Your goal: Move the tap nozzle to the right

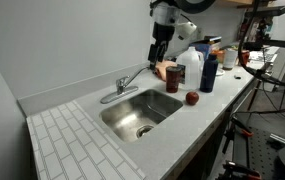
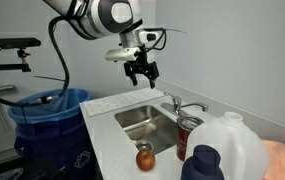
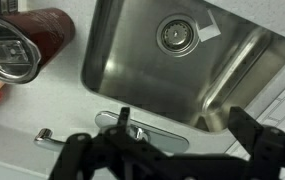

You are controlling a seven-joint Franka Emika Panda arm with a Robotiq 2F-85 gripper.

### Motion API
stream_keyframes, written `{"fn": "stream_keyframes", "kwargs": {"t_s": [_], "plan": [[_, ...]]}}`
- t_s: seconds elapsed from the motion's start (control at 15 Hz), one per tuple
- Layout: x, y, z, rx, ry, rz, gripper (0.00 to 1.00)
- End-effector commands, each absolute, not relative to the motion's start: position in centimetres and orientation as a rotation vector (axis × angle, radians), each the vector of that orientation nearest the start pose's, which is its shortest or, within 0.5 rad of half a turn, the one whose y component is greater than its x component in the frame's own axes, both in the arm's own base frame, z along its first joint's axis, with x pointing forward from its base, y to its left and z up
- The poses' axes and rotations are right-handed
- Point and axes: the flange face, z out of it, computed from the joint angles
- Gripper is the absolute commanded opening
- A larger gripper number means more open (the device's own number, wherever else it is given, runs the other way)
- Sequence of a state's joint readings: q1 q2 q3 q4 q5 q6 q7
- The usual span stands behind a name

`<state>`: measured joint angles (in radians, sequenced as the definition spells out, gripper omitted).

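Observation:
The tap nozzle point(image 1: 116, 92) is a slim chrome spout that reaches from its small base at the back of the counter out over the counter behind the steel sink point(image 1: 132, 118). It also shows in an exterior view point(image 2: 185, 105). In the wrist view I see the faucet's base plate point(image 3: 142, 135) and a small lever point(image 3: 44, 137); the spout's end shows to the left of my fingers. My gripper point(image 1: 160, 55) point(image 2: 142, 72) point(image 3: 188, 125) is open and empty. It hangs in the air above the faucet and touches nothing.
A red tumbler point(image 1: 172, 72) point(image 3: 27, 40), a white jug point(image 1: 190, 70), a blue bottle point(image 1: 209, 72) and an apple point(image 1: 192, 98) stand on the counter beside the sink. A tiled drainboard point(image 1: 77, 140) lies on the sink's other side. A blue bin point(image 2: 47, 115) stands past the counter's end.

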<state>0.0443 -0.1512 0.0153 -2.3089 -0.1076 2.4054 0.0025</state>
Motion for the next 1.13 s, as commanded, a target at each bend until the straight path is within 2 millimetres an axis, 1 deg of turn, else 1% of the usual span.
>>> {"fn": "stream_keyframes", "kwargs": {"t_s": [0.0,1.07], "plan": [[51.02,2.99,43.24,-3.186,-0.204,-0.399,1.0],[51.02,2.99,43.24,-3.186,-0.204,-0.399,1.0]]}}
